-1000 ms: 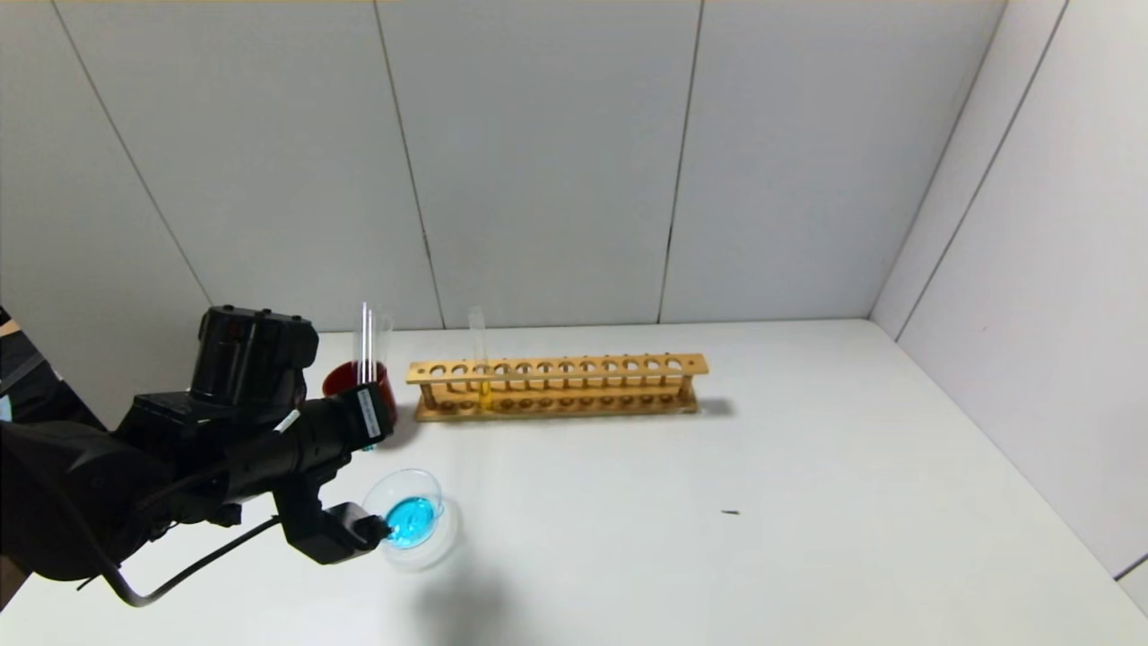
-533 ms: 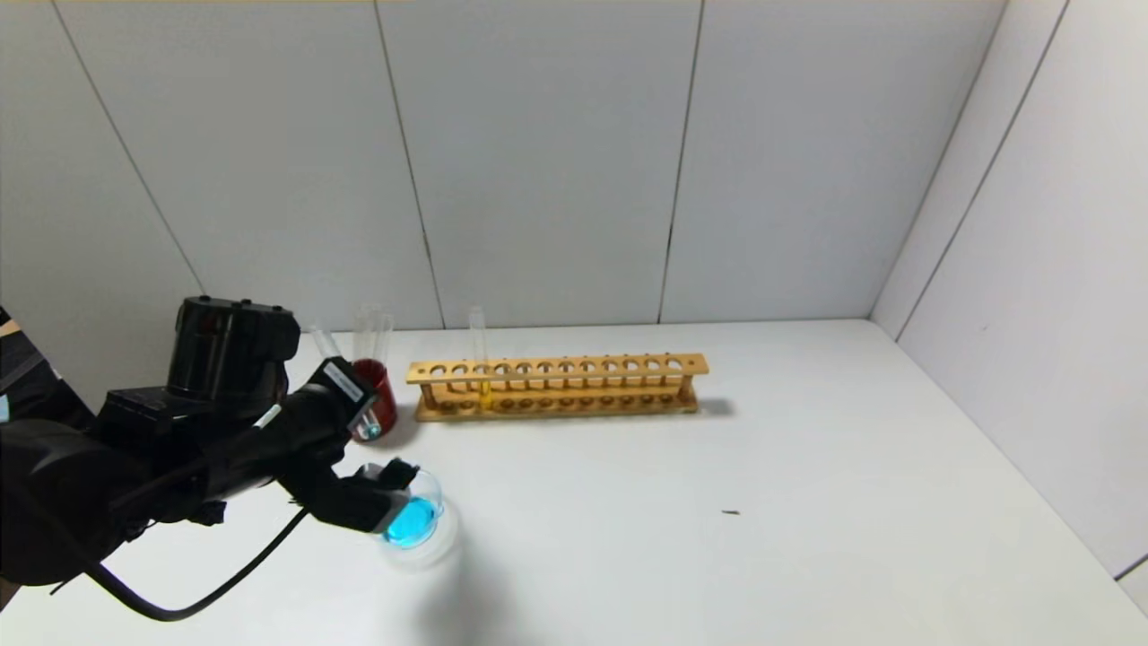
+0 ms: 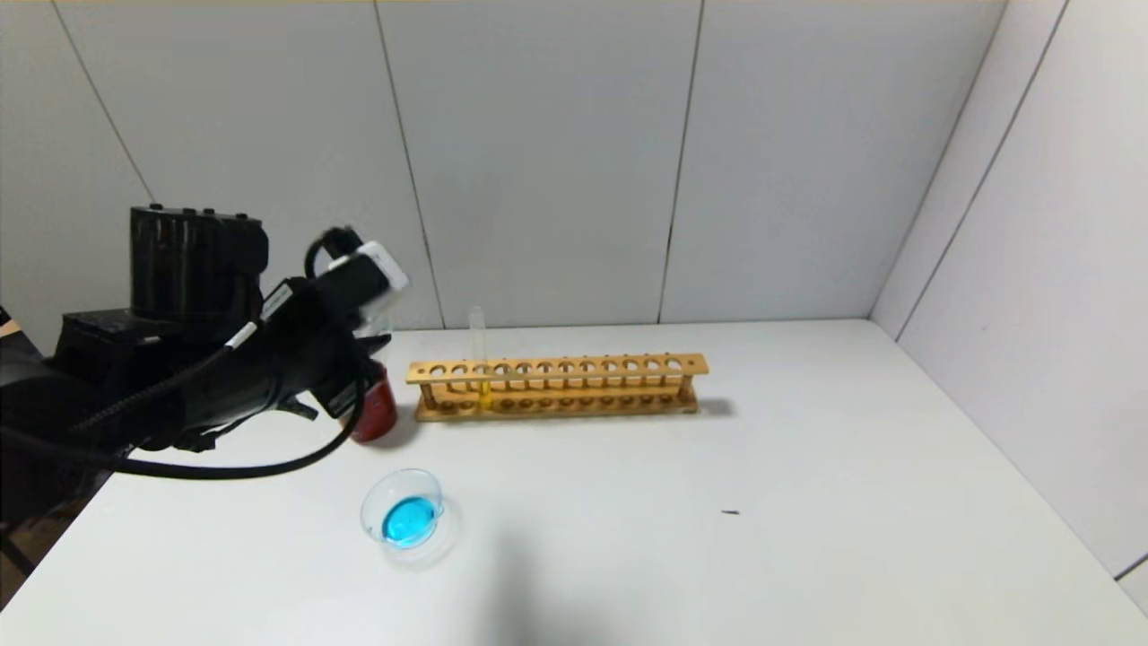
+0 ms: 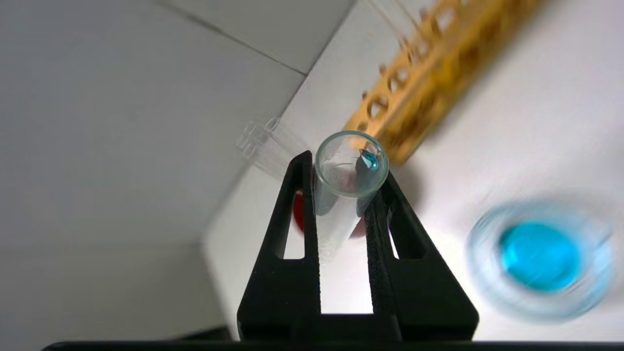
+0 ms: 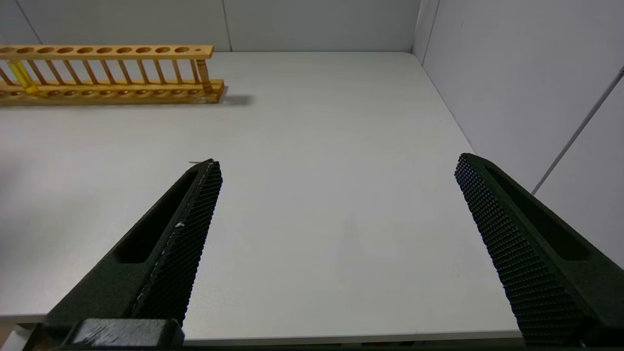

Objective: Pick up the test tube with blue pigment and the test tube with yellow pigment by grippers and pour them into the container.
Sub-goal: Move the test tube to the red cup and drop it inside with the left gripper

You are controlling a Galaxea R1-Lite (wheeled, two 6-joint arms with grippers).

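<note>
Up comes the left gripper (image 4: 343, 195) from the container (image 3: 408, 518), carrying the test tube with blue pigment (image 4: 348, 168), clamped tight and nearly emptied. It hangs above the red cup (image 3: 375, 414). Blue sits in the container; one pour done. One test tube with yellow pigment (image 3: 480, 359) waits in one rack (image 3: 556, 386). Right gripper (image 5: 336, 243) idles wide, well right of the rack.

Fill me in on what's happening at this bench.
The left hand is shut on the test tube with blue pigment, now nearly empty, holding it up near the red cup. Blue liquid sits in the container on the table. The test tube with yellow pigment stands untouched in the wooden rack. The right hand hangs open over bare table, holding nothing.
</note>
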